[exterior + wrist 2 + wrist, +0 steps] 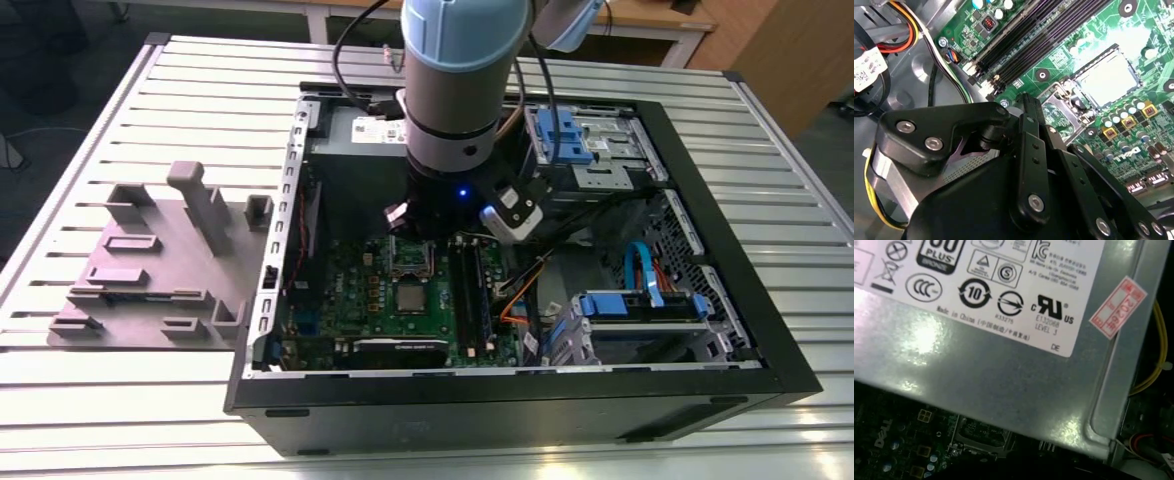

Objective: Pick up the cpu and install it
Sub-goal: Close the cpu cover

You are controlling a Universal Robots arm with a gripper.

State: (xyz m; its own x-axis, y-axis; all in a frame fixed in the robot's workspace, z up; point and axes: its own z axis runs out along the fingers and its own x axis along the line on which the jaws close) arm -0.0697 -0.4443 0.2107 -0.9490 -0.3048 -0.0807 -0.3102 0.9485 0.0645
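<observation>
The cpu (407, 298), a small silvery-grey square, lies flat on the green motherboard (350, 300) inside the open computer case. In the second wrist view the cpu (1109, 80) sits just beyond the socket's open metal cover frame. The same frame (410, 257) lies directly behind the cpu in the exterior view. My gripper (424, 222) hangs low over the board at the socket's far side, apart from the cpu. Its black linkage (1029, 165) hides its tips. The socket frame (979, 437) also shows in the first wrist view, below the metal box.
The power supply (1004, 365) stands close behind the gripper. Memory slots (467, 280) run beside the socket. Drive bays (587, 140) and a blue-cabled cage (641, 300) fill the case on the exterior view's right. A grey plastic fixture (147, 260) rests on the slatted table (134, 400).
</observation>
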